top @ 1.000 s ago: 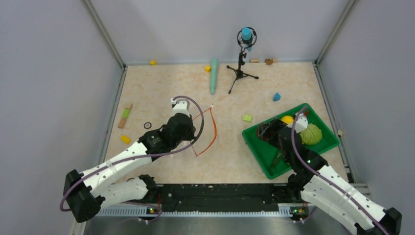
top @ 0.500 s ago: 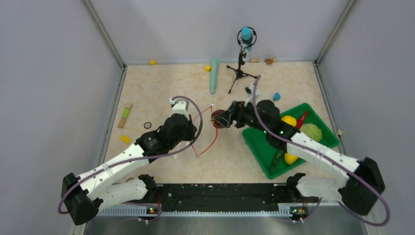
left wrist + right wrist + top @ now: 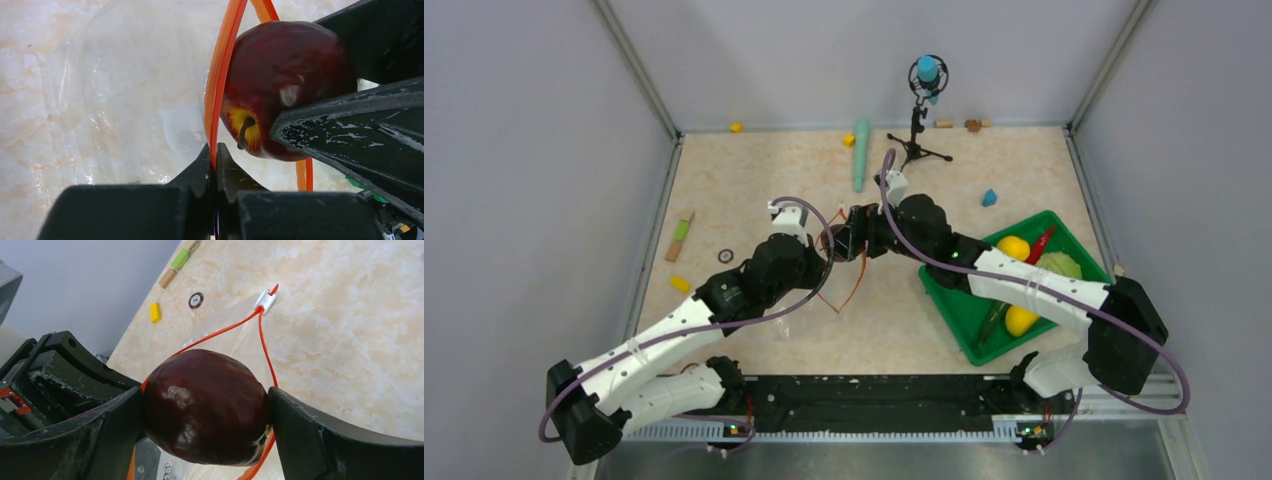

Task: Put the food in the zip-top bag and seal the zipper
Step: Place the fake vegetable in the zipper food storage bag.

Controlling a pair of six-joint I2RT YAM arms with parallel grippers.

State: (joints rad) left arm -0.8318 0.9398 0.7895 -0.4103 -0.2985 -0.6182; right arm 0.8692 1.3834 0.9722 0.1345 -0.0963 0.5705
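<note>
Dark red apple (image 3: 285, 85) against an orange-red zipper strip (image 3: 220, 85)
The apple is dark red and glossy, with a yellow patch around its brown stem. The strip's slider (image 3: 265, 300) is white, and the bag (image 3: 115, 100) is clear. The fingers (image 3: 320, 440) around the apple are black with pale scuffs. The table (image 3: 754, 170) is beige with a marble pattern. The tray (image 3: 954, 300) is green, and in it are yellow fruits (image 3: 1013, 246), a red chili (image 3: 1042, 243) and a green leafy ball (image 3: 1064, 266).
</note>
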